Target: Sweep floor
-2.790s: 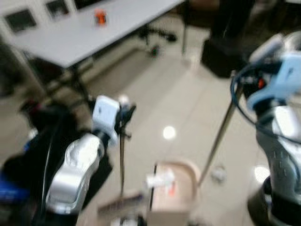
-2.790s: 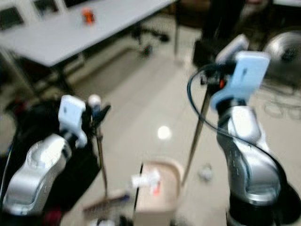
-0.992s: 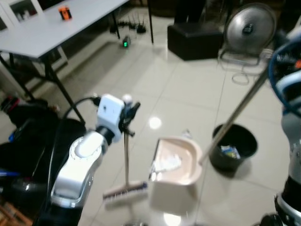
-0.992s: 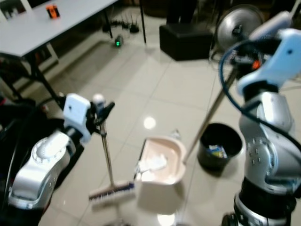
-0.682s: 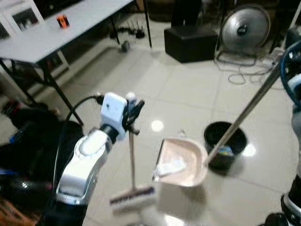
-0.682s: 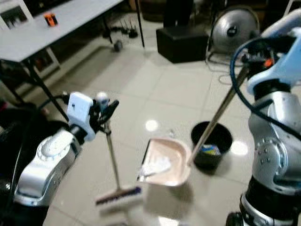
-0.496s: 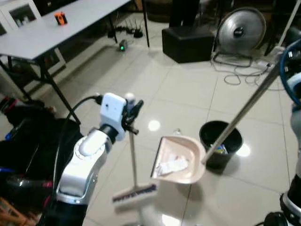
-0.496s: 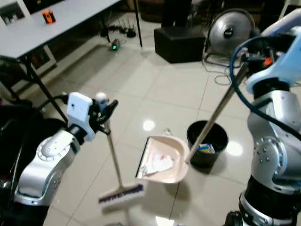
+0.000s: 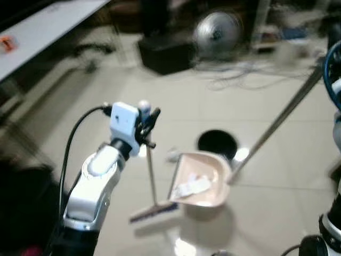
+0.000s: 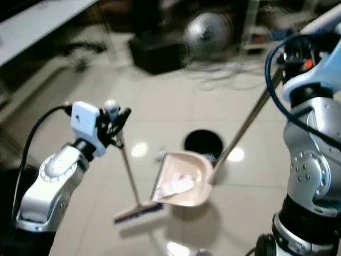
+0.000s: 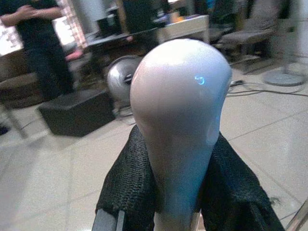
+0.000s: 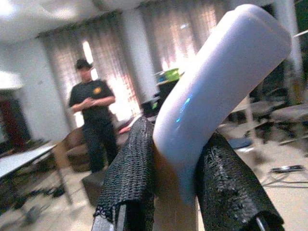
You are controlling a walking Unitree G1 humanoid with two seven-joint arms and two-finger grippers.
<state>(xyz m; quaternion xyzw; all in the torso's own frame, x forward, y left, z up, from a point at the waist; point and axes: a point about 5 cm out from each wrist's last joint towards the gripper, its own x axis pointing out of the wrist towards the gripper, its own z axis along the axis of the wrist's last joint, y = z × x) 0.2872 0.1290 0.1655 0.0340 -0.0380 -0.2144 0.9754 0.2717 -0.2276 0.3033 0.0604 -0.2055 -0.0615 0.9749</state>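
Observation:
My left gripper [image 9: 146, 124] is shut on the top of the broom handle [image 9: 151, 173]; its white knob [image 11: 180, 120] sits between the black fingers [image 11: 127, 185]. The broom head [image 9: 154, 211] hangs just above the tiled floor. My right gripper [image 10: 283, 63] is shut on the long dustpan handle [image 10: 246, 125], whose white end [image 12: 216, 96] shows between its fingers [image 12: 130, 173]. The beige dustpan [image 9: 201, 178] is lifted and tilted, with white paper scraps [image 9: 191, 187] inside. A black bin [image 9: 216, 144] stands on the floor just behind the pan.
A white scrap [image 9: 172, 155] lies on the floor left of the bin. A floor fan [image 9: 216, 32], a black box [image 9: 162, 56] and cables [image 9: 250, 80] are at the back. A grey table [image 9: 37, 32] is far left. A person [image 12: 94, 127] stands in the room.
The camera has swung right, so the table has slid off to the left. The dustpan with its scraps now sits closer in front of the bin. Both grips are unchanged.

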